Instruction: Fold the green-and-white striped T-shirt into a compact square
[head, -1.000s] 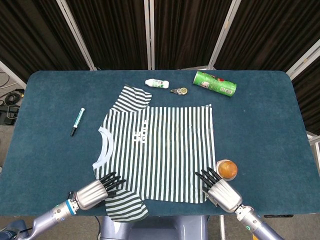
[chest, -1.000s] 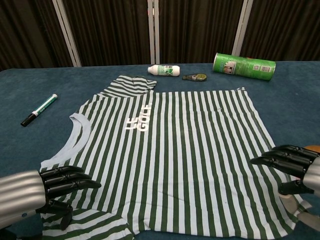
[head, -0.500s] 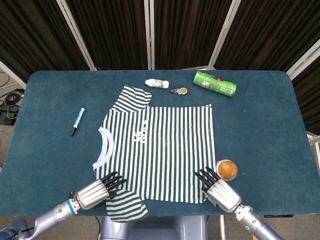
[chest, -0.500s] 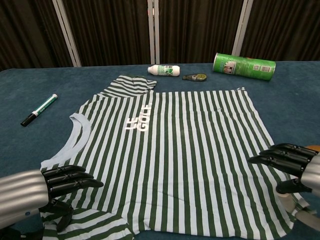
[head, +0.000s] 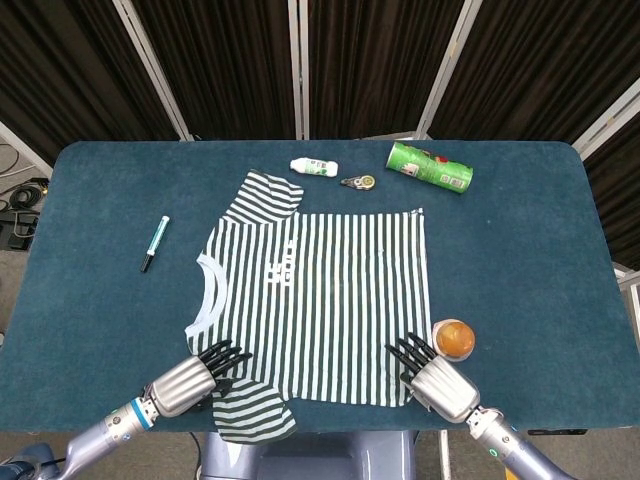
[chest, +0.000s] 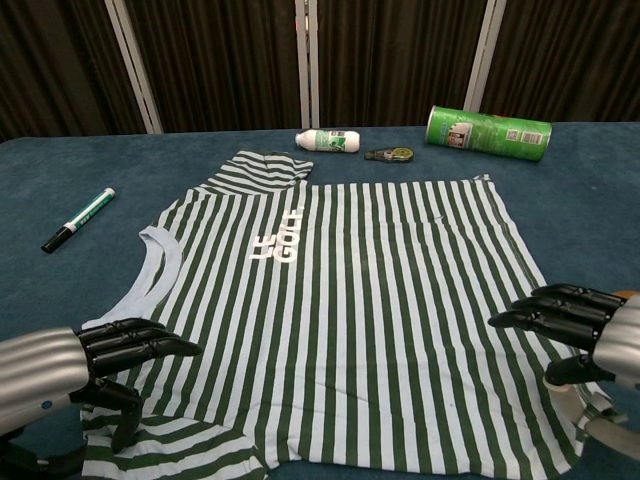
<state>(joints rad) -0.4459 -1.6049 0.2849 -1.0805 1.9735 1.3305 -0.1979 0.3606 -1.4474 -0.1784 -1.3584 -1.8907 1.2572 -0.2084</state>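
The left hand has risen slightly and the right hand has eased left; nothing else has shifted.

Head view: one T-shirt, flat at table centre, collar left. Left hand at the near-left shoulder, right hand at the near-right hem corner; fingers spread, gripping nothing. One marker, one white bottle, one tape dispenser, one green can, one orange ball.

Chest view: fingertips hover just over cloth. Risk, judged: the right hand, close beside the ball, may knock it rolling; a shallow pinch would slip the hem.
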